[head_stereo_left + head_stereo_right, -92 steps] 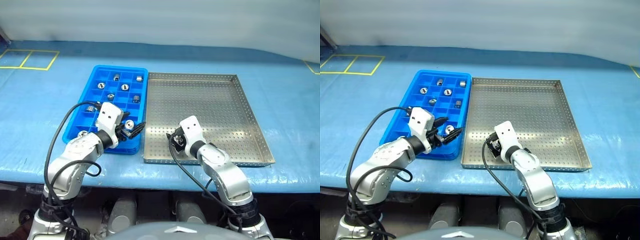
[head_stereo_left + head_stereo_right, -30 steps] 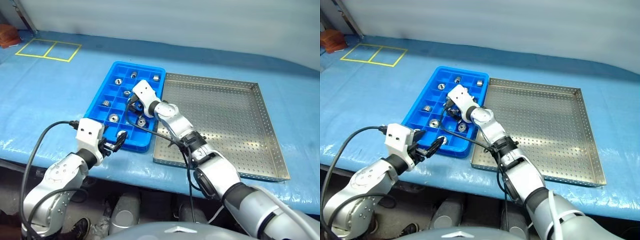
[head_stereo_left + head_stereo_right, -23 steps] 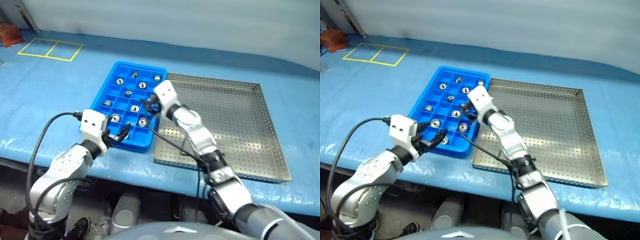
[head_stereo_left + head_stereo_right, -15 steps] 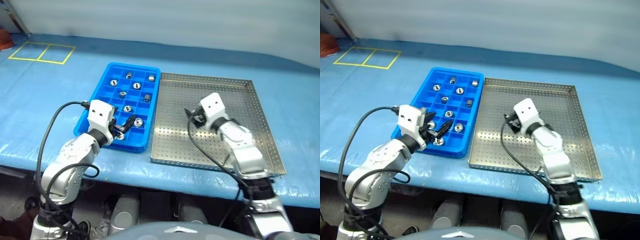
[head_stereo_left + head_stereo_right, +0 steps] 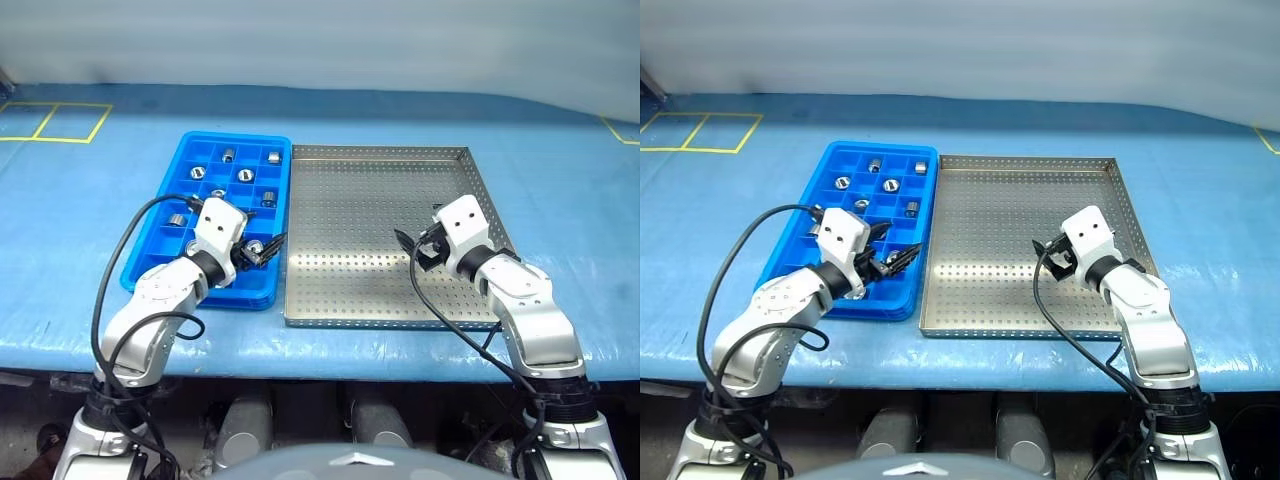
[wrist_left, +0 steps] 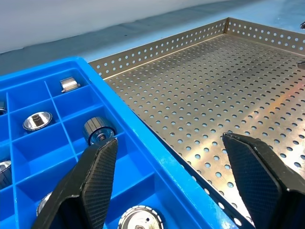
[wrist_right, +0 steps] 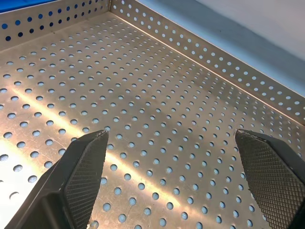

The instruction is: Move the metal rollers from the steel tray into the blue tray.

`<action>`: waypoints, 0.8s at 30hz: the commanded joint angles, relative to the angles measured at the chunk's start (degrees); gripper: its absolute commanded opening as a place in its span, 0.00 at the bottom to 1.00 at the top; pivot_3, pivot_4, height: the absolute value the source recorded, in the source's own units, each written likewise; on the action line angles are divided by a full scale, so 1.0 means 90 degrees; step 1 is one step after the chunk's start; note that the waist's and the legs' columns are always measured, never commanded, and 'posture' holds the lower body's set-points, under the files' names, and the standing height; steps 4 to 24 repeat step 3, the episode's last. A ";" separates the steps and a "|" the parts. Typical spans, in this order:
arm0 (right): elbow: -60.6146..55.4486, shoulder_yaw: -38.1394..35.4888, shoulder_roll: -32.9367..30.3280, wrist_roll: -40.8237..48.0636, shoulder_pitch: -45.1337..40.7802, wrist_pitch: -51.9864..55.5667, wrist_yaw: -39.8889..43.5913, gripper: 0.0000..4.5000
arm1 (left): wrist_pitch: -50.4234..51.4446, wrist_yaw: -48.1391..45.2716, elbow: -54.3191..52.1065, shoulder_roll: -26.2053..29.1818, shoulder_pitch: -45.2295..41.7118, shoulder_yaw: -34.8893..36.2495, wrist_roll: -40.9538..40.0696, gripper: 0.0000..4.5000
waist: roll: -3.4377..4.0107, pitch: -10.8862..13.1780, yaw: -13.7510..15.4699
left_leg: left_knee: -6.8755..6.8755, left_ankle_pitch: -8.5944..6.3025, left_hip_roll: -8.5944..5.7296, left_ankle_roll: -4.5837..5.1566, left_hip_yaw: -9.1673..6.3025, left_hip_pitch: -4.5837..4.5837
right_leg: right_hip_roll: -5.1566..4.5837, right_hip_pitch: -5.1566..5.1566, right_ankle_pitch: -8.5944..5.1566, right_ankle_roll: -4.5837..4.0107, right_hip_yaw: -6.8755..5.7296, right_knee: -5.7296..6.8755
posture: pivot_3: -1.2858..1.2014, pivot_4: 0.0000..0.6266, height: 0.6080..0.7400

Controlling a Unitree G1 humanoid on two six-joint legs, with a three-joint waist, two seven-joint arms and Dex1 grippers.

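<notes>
The blue tray [image 5: 238,136] lies on the left with several metal rollers [image 5: 246,175] in its compartments. To its right sits the steel tray [image 5: 350,220], whose visible perforated floor is bare. My left gripper [image 5: 262,250] hovers open over the blue tray's near right corner, with nothing between its fingers. In the left wrist view the gripper [image 6: 169,139] spans the blue rim, with rollers [image 6: 100,131] just beyond. My right gripper [image 5: 412,245] is open and empty over the right part of the steel tray. The right wrist view shows the gripper [image 7: 170,133] above bare perforated metal [image 7: 157,86].
Both trays rest on a blue-covered table [image 5: 560,200] whose front edge runs just below them. Yellow tape lines [image 5: 60,120] mark the far left corner. Black cables [image 5: 120,260] loop from both wrists.
My right gripper has left the blue tray, swung right to the right part of the steel tray, and opened wider. The left gripper moved in over the blue tray's near corner. The camera shifted too.
</notes>
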 commanded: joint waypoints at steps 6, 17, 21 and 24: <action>-0.0186 -0.0004 -0.0034 -0.0005 -0.0079 -0.0097 -0.0086 0.99 | -0.0215 0.0074 -0.0088 -0.0124 -0.0080 0.0117 0.0052 0.86 | 0.0000 0.0000 0.0009 | 0.0004 0.0000 -0.0001 0.0000 0.0000 -0.0001 | -0.0001 0.0002 0.0001 0.0002 0.0001 0.0000 | 0.55 0.24 1.00; -0.0186 -0.0004 -0.0034 -0.0005 -0.0079 -0.0097 -0.0086 0.99 | -0.0215 0.0074 -0.0088 -0.0124 -0.0080 0.0117 0.0052 0.86 | 0.0000 0.0000 0.0009 | 0.0004 0.0000 -0.0001 0.0000 0.0000 -0.0001 | -0.0001 0.0002 0.0001 0.0002 0.0001 0.0000 | 0.55 0.24 1.00; -0.0186 -0.0004 -0.0034 -0.0005 -0.0079 -0.0097 -0.0086 0.99 | -0.0215 0.0074 -0.0088 -0.0124 -0.0080 0.0117 0.0052 0.86 | 0.0000 0.0000 0.0009 | 0.0004 0.0000 -0.0001 0.0000 0.0000 -0.0001 | -0.0001 0.0002 0.0001 0.0002 0.0001 0.0000 | 0.55 0.24 1.00; -0.0186 -0.0004 -0.0034 -0.0005 -0.0079 -0.0097 -0.0086 0.99 | -0.0215 0.0074 -0.0088 -0.0124 -0.0080 0.0117 0.0052 0.86 | 0.0000 0.0000 0.0009 | 0.0004 0.0000 -0.0001 0.0000 0.0000 -0.0001 | -0.0001 0.0002 0.0001 0.0002 0.0001 0.0000 | 0.55 0.24 1.00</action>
